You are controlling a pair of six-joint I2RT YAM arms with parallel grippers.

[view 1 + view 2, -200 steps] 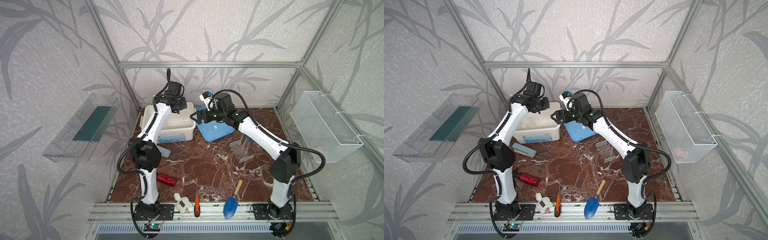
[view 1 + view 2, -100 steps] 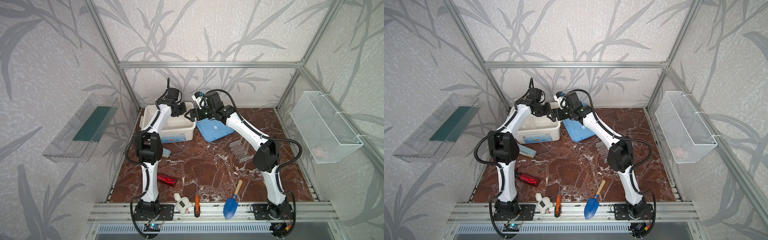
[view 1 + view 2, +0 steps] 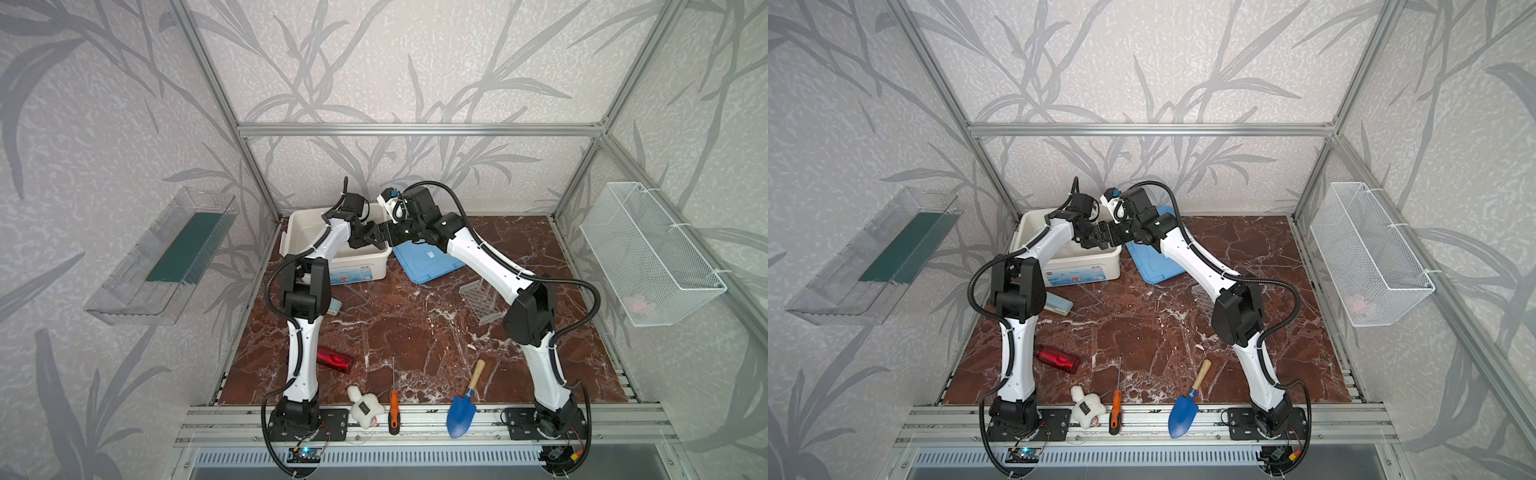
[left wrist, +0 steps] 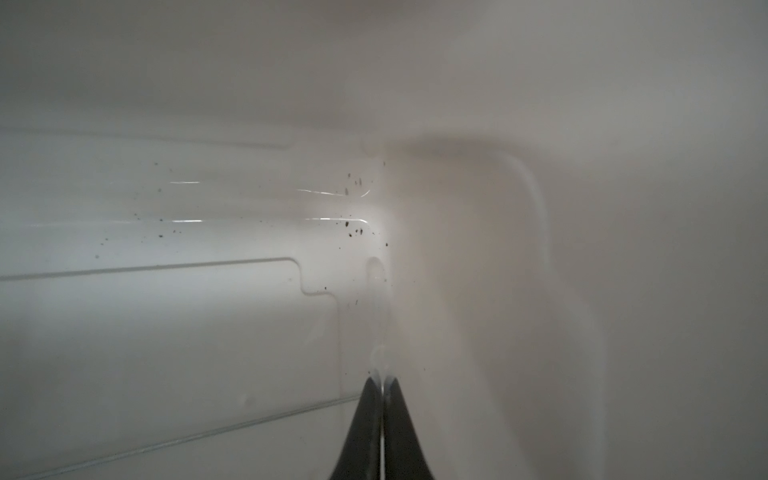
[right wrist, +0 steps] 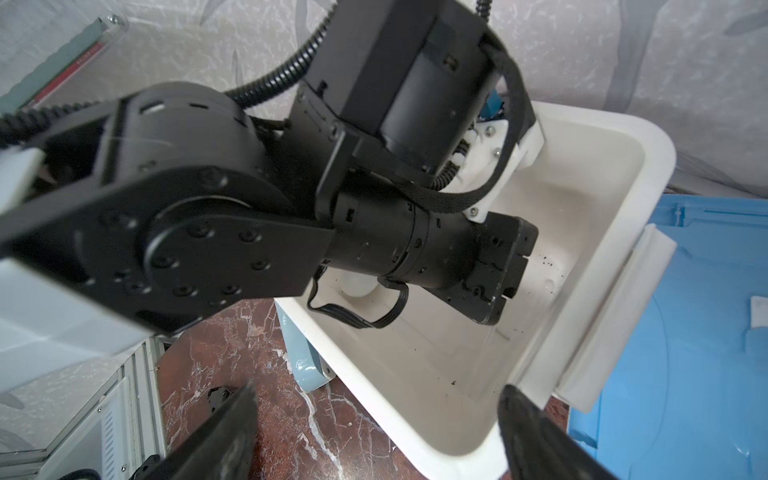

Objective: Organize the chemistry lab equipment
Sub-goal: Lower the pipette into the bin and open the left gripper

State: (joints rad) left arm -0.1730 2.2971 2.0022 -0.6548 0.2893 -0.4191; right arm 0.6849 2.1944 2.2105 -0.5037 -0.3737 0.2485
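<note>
The left wrist view looks inside the white bin [image 3: 361,270]. It shows the floor, a wall and dark specks, with the left claw [image 4: 380,380] pressed shut close to the floor. A faint clear streak runs on from its tips; I cannot tell whether that is a rod or a moulding of the bin.

The right wrist view shows what that view lacks: the left arm reaching down into the bin, and under it the edge of a small white round dish [image 5: 356,286] on the bin's floor. There the right claw [image 5: 376,388] is spread wide and empty over the bin's rim, on the side where the blue lid [image 5: 685,332] lies just beside the bin.

In a top view the clear grid rack [image 3: 480,301] stands upright on the tabletop [image 3: 415,332], well apart from the bin and beyond the lid. Its long axis runs crosswise to the bin's front wall. In a top view the right arm's elbow [image 3: 1237,316] covers part of the rack.
</note>
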